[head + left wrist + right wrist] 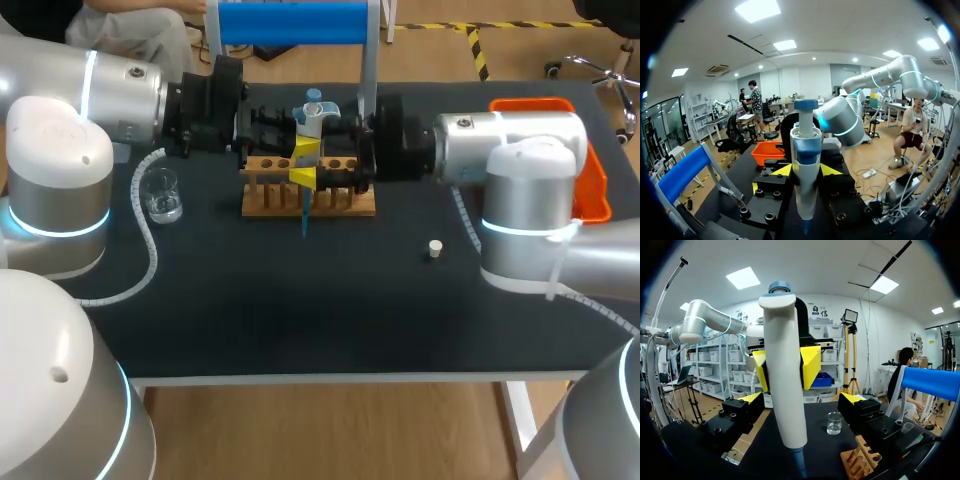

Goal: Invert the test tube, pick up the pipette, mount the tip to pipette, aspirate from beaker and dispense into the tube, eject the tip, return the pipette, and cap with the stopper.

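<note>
Head view puts the pipette [313, 112] upright above the wooden rack [262, 207]. Your left gripper [805, 171] clamps it from both sides; your right gripper [802, 399] stands open, its fingers flanking the pipette without touching.

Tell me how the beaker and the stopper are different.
The beaker is clear glass; the stopper is solid and cream. The beaker is much bigger than the stopper. The beaker stands left of the rack, the stopper right of it. Both sit on the table, untouched.
</note>
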`<state>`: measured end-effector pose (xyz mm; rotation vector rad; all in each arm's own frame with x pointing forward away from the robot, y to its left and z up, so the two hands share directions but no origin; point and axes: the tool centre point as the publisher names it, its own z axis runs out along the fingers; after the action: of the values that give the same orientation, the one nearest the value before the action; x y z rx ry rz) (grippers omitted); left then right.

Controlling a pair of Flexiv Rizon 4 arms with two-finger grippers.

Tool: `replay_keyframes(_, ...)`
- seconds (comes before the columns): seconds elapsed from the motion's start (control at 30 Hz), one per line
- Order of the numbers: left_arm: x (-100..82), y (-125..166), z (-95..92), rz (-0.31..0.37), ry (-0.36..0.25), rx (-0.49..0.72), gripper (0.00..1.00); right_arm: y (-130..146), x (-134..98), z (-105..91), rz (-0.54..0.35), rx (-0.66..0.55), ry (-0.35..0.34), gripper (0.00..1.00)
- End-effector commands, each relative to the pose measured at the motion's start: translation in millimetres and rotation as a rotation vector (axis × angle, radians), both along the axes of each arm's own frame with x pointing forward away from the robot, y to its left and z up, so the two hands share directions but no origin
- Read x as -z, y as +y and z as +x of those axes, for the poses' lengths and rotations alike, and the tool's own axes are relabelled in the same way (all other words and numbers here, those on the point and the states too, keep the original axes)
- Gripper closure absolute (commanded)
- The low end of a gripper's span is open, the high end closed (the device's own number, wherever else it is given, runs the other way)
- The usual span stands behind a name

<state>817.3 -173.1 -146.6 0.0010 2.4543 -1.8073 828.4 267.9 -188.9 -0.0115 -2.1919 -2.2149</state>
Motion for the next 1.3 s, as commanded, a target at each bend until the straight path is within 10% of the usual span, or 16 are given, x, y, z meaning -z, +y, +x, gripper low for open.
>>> replay_keyframes(0.03, 0.3, 0, 0.4, -0.003, -0.001, 0.001, 1.0, 1, 0, 2.3, 0.005, -0.001, 0.001, 0.12)
replay_keyframes(0.37, 0.3, 0, 0.4, -0.003, -0.001, 0.001, 1.0, -2, -2, 3.3, 0.016, 0.001, 0.006, 0.6)
replay_keyframes(0.47, 0.3, 0, 0.4, -0.003, -0.001, 0.001, 1.0, -2, -2, 2.9, 0.016, 0.001, 0.007, 1.0)
replay_keyframes(1.07, 0.3, 0, 0.4, -0.003, -0.001, 0.001, 1.0, -9, -7, -3.6, 0.021, -0.003, 0.024, 1.0)
replay_keyframes(1.1, 0.3, 0, 0.4, -0.003, -0.001, 0.001, 0.19, -9, -8, -3.5, 0.023, -0.004, 0.024, 1.0)
replay_keyframes(1.13, 0.3, 0, 0.4, -0.003, -0.001, 0.001, 0.0, -9, -8, -3.5, 0.023, -0.004, 0.024, 1.0)
replay_keyframes(1.3, 0.3, 0, 0.4, -0.003, -0.001, 0.001, 0.0, -10, -8, -4.5, 0.007, -0.01, 0.043, 1.0)
